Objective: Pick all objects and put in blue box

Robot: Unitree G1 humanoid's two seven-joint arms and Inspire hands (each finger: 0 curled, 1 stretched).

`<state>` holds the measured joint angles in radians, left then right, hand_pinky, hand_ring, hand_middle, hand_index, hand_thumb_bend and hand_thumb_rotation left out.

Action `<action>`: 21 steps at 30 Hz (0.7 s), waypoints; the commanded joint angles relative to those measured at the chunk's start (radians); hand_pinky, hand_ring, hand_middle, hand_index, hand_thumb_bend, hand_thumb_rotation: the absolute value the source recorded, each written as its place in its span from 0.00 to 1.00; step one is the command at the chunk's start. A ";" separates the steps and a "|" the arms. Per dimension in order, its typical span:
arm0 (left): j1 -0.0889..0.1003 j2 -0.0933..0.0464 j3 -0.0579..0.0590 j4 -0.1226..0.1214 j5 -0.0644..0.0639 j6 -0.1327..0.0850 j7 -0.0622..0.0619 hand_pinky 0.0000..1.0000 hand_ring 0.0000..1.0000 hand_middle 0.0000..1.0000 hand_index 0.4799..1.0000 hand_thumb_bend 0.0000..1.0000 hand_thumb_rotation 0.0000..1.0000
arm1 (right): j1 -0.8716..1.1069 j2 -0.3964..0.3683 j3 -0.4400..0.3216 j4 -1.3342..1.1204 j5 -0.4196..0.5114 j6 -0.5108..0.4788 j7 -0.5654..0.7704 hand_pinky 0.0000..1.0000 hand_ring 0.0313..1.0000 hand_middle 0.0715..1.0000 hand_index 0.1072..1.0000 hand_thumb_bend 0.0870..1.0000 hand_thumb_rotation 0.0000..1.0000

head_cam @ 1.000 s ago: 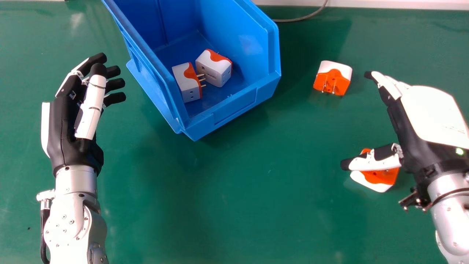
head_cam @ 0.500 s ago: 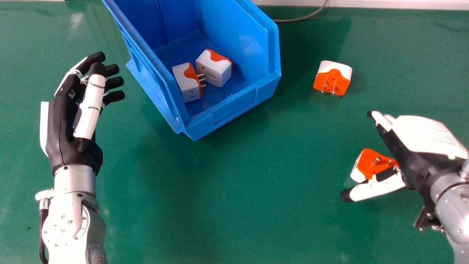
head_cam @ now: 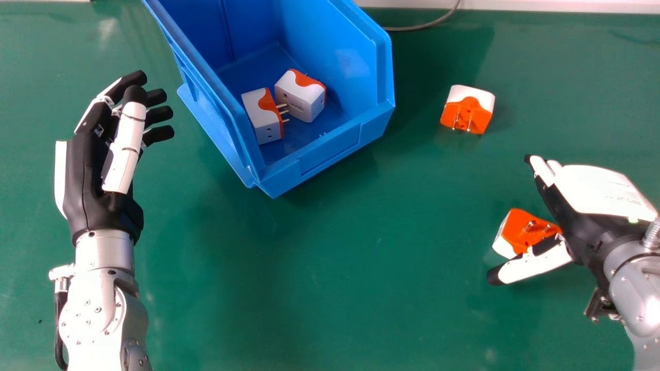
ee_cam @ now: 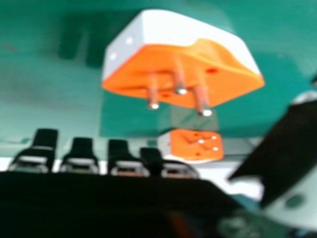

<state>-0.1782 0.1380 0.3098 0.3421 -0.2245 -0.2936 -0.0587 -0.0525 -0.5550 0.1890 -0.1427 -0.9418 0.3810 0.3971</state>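
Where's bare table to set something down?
Widest: the green table between the left forearm and right hand, nearer than the blue box. More lies right of the far adapter. Crowded: around the right hand and near adapter.

My head view is bright, though I can't place the light source. I get pale glare on the bench [head_cam: 309, 268] at far left and on the blue box's [head_cam: 330, 147] inner wall, with soft shadow to the box's right. The right robot hand [head_cam: 593, 193] washes out white on its back; in its own view the palm is nearly black, and plug pins [ee_cam: 201, 99] glint.
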 commanded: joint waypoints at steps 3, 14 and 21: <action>-0.011 0.012 0.005 -0.029 0.003 -0.002 0.006 0.62 0.65 0.68 0.47 0.55 0.57 | -0.043 -0.002 0.014 0.030 -0.010 0.015 0.000 0.86 0.96 0.98 0.99 1.00 0.38; -0.007 0.014 0.003 -0.044 0.010 0.007 0.009 0.61 0.65 0.67 0.46 0.57 0.57 | -0.123 0.003 0.063 0.169 0.017 0.027 0.011 0.79 0.89 0.93 0.96 1.00 0.28; -0.007 0.014 0.004 -0.052 0.008 0.016 0.008 0.61 0.65 0.67 0.46 0.57 0.57 | -0.158 -0.003 0.077 0.227 0.037 0.038 0.024 0.76 0.87 0.92 0.94 1.00 0.24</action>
<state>-0.1789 0.1383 0.3096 0.3223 -0.2156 -0.2714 -0.0494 -0.2048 -0.5482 0.2657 0.0722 -0.9140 0.4089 0.4124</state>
